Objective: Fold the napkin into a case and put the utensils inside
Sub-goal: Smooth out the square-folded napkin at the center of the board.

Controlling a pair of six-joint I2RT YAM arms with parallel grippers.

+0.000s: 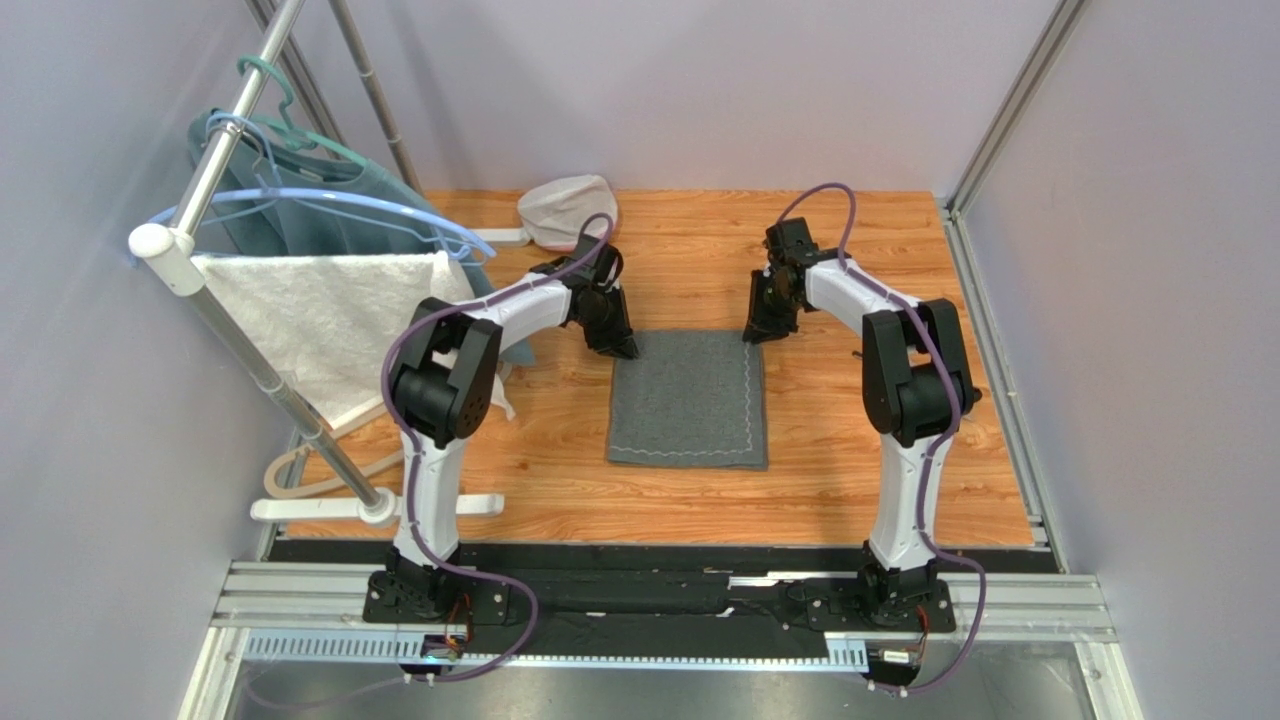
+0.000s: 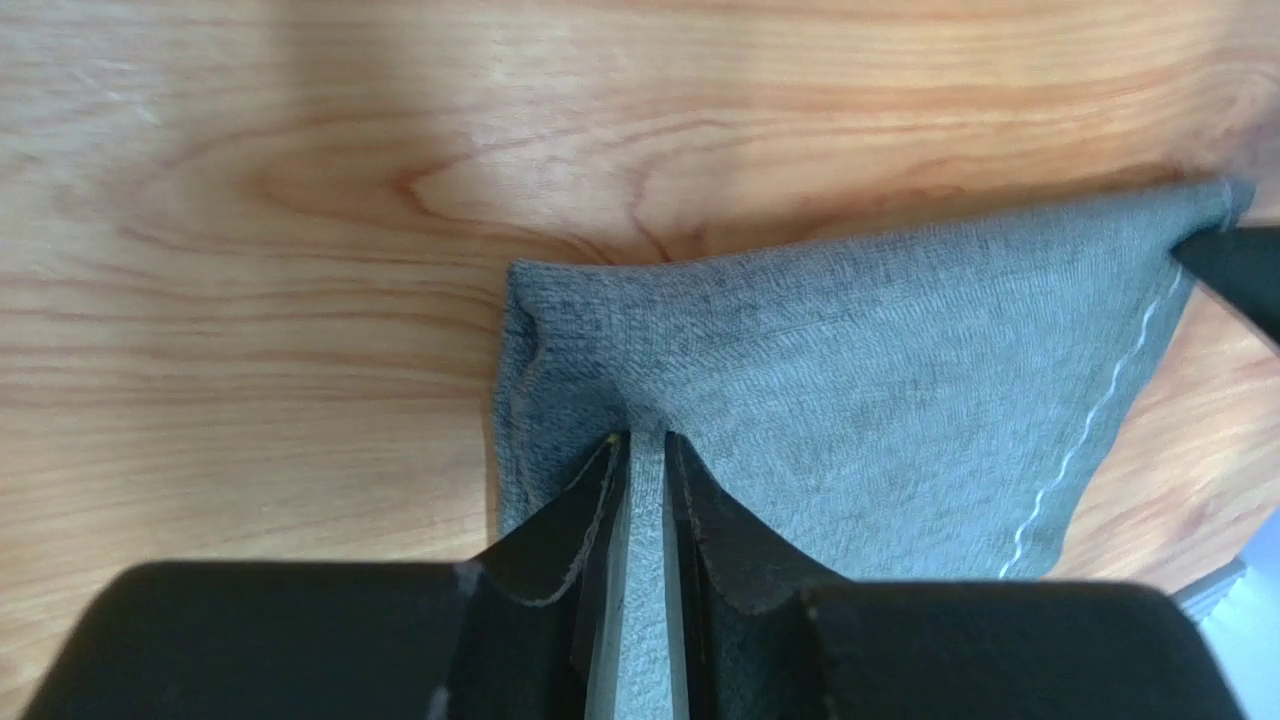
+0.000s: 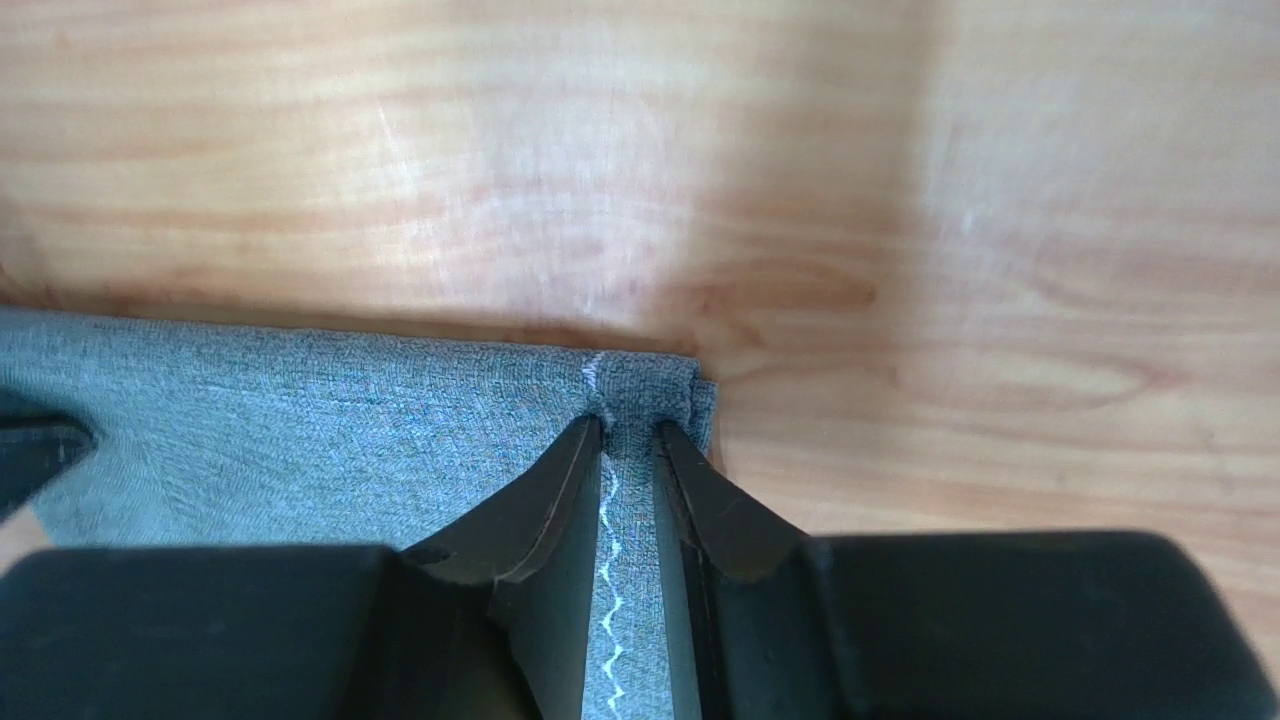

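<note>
The dark grey napkin (image 1: pixel 688 398) lies flat on the wooden table, with a pale stitched line near its edges. My left gripper (image 1: pixel 618 342) is shut at its far left corner; in the left wrist view (image 2: pixel 642 438) the cloth (image 2: pixel 842 375) lies flat beneath the jaws. My right gripper (image 1: pixel 756 332) is part open at the far right corner; in the right wrist view (image 3: pixel 631 428) the stitched edge of the napkin (image 3: pixel 331 435) runs between the jaws. The utensils are out of view.
A rack (image 1: pixel 226 150) at the left holds a white towel (image 1: pixel 323 315) and a teal garment (image 1: pixel 323 195) on hangers. A pale cloth bundle (image 1: pixel 567 207) lies at the table's far edge. Walls close both sides.
</note>
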